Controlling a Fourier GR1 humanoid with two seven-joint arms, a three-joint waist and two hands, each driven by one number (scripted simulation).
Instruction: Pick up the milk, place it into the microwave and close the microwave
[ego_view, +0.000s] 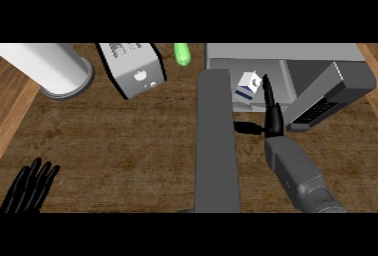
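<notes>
Milk carton (249, 86) already sits inside the microwave (284, 57), right hand (270, 107) just beside it with fingers straight, holding nothing. Risk: clipping the carton over while backing out, or the open door (218, 135) swinging into the forearm. Left hand (31, 185) rests spread on the desk (125, 145), well away from the microwave.

White-and-blue milk carton (248, 86) tilted inside grey microwave (244, 53), microwave door (330, 97) open

The counter (125, 145) has a dark brown top with a rough, speckled grain. Along its left edge runs a strip of lighter wood (15, 110) with straight grain, and a similar light strip (369, 55) shows at the far right corner.
</notes>
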